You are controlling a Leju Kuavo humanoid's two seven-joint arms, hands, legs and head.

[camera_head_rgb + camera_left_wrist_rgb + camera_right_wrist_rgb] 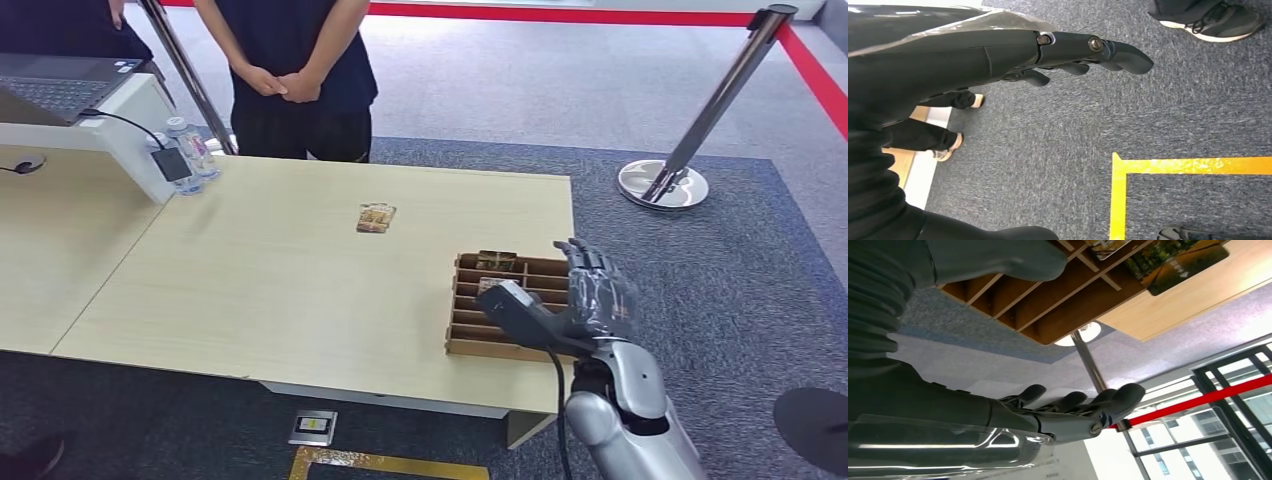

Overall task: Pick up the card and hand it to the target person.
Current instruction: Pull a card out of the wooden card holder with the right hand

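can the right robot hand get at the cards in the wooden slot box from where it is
Probably yes. The right robot hand hovers open over the near right part of the wooden slot box, and the cards stand in its far slots with nothing between. The narrow slots may make the pinch fiddly.

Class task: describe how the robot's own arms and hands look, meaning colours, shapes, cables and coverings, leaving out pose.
The right arm is silver with rounded segments and dark joints; a black cable runs alongside it. The right hand has a thick grey thumb and darker fingers under a clear shiny film. The left hand is black, with metal screws at the finger joints, a clear film and a ribbed cover.
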